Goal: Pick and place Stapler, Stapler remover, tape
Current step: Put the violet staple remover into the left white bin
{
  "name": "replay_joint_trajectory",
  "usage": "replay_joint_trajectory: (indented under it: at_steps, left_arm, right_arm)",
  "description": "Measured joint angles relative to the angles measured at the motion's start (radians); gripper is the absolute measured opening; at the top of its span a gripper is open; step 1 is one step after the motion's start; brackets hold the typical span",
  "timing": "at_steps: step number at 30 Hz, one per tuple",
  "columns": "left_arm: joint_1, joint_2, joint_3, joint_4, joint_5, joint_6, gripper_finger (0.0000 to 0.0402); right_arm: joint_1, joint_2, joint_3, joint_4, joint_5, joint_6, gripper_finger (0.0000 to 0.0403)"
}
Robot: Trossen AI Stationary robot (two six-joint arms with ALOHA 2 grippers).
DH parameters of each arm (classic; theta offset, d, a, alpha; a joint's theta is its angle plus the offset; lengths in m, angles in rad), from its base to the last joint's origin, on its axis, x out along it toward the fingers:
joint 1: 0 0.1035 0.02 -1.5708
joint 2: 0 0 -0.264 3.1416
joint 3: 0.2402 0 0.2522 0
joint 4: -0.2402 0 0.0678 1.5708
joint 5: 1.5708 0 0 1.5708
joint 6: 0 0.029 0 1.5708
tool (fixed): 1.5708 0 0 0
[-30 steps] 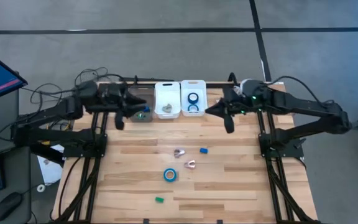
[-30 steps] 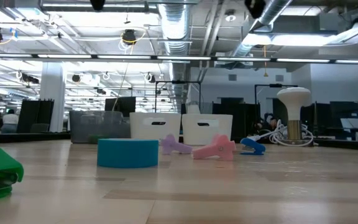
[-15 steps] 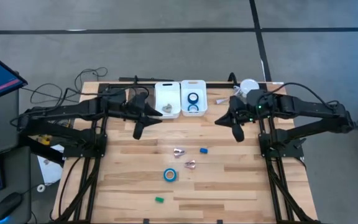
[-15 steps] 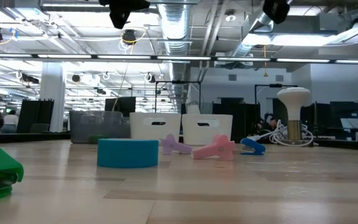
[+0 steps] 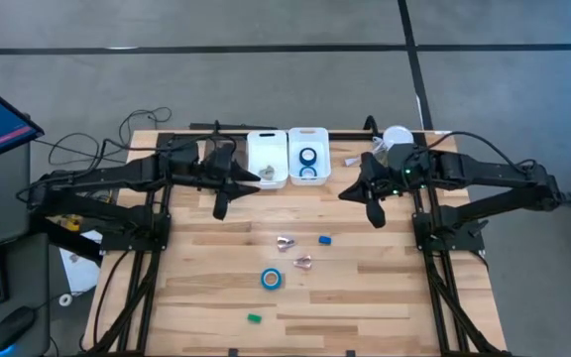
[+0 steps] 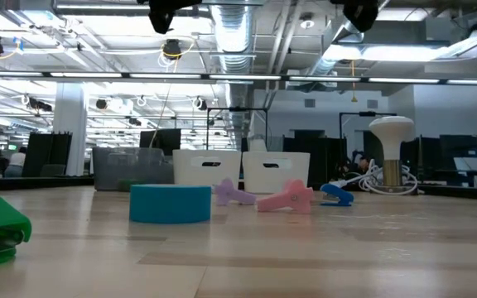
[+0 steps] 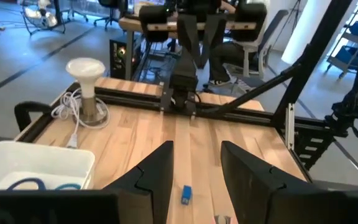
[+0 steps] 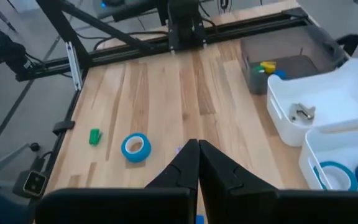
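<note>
Left gripper [image 7: 194, 177]: we see fingers parted, empty.
Right gripper [image 8: 198, 163]: fingers together, empty.
Bright-blue ring-shaped tape roll [image 5: 271, 279]: between both arms, toward table's front.

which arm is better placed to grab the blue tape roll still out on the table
Probably left, narrowly. The tape roll lies between both arms, slightly nearer the left gripper, whose fingers are open in its wrist view. The right gripper is shut and would have to open first. Both hover high, near the bins.

Pale wooden table [image 5: 365, 288] with one tape [image 5: 271, 279], two white bins [image 5: 267, 159], small scattered pieces.
</note>
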Motion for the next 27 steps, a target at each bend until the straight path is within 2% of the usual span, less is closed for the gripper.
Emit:
replay_joint_trajectory:
  at_steps: [8, 16, 22, 27]
  left_arm:
    - [0.001, 0.167, 0.000, -0.009, -0.038, 0.031, 0.0115]
    - [-0.008, 0.319, 0.000, -0.017, 0.005, -0.024, 0.0100]
    - [0.001, 0.381, 0.000, -0.015, -0.034, -0.026, 0.0096]
    - [-0.014, 0.370, -0.001, -0.019, 0.069, -0.078, 0.0096]
  right_arm:
    - [-0.038, 0.086, -0.002, -0.089, 0.039, 0.055, 0.0001]
    - [-0.079, 0.082, -0.002, -0.205, 0.060, 0.061, 0.0001]
    - [-0.105, 0.071, -0.002, -0.225, 0.110, 0.049, 0.0001]
    - [-0.130, 0.071, -0.002, -0.225, 0.111, 0.027, 0.0001]
